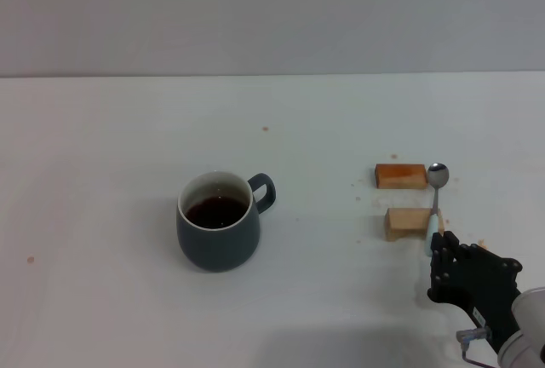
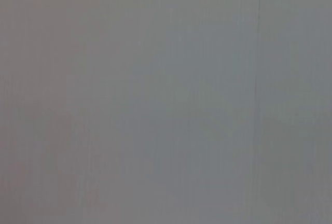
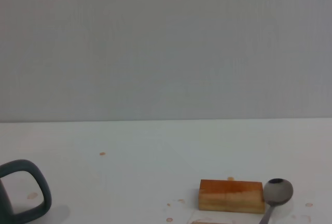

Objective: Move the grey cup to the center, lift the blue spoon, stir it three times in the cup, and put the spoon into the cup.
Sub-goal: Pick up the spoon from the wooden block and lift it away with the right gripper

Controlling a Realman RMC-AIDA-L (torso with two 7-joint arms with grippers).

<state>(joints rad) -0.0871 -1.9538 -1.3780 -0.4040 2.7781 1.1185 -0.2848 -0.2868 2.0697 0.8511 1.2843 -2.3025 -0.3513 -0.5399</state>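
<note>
one grey cup (image 1: pixel 217 223), one blue spoon (image 1: pixel 436 189), two wooden blocks (image 1: pixel 400 175) (image 1: pixel 404 223), one end effector (image 1: pixel 451 257) in view.

White table (image 1: pixel 102 129), speckled with small brown stains. On it: grey cup (image 1: pixel 218 223) of dark liquid, handle toward two wooden blocks (image 1: pixel 401 175) well to its right; spoon (image 1: pixel 436 189) just right of the blocks, bowl beside the farther one.

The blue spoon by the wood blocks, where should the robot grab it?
Probably by the pale handle end. The blue spoon lies with its bowl away from the robot and its handle pointing at the right pincer, which is right there. It seems to rest beside or on the two wooden blocks, so coming down from above, pinching the handle's sides, looks easiest.
</note>
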